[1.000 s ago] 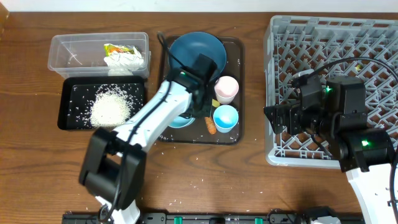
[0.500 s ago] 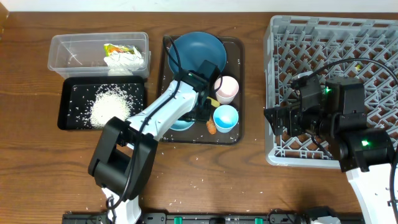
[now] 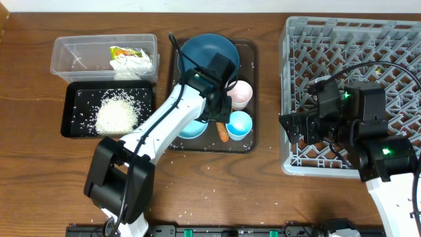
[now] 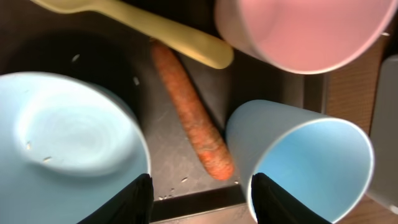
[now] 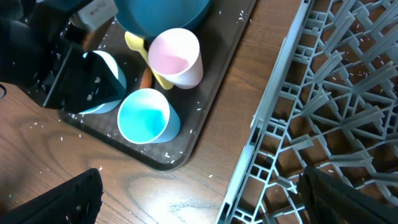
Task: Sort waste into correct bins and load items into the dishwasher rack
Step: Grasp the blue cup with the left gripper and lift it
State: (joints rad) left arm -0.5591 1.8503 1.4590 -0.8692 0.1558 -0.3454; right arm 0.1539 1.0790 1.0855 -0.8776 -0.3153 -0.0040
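Observation:
My left gripper hovers open over the brown serving tray, nothing between its fingers. Just ahead of the jaws lies the orange carrot stick, flat on the tray floor. Around it are the pale blue bowl, the light blue cup, the pink cup and the yellow spoon. The dark blue plate leans at the tray's back. My right gripper stands wide open and empty above the table, at the left wall of the grey dishwasher rack.
The clear tub at the back left holds the yellow-green wrapper and white tissue. In front of it the black tray carries a heap of rice. Stray grains dot the table's front.
My left gripper's jaws have gone from shut to open above the carrot stick, and its wrist has shifted slightly. The right arm has not moved.

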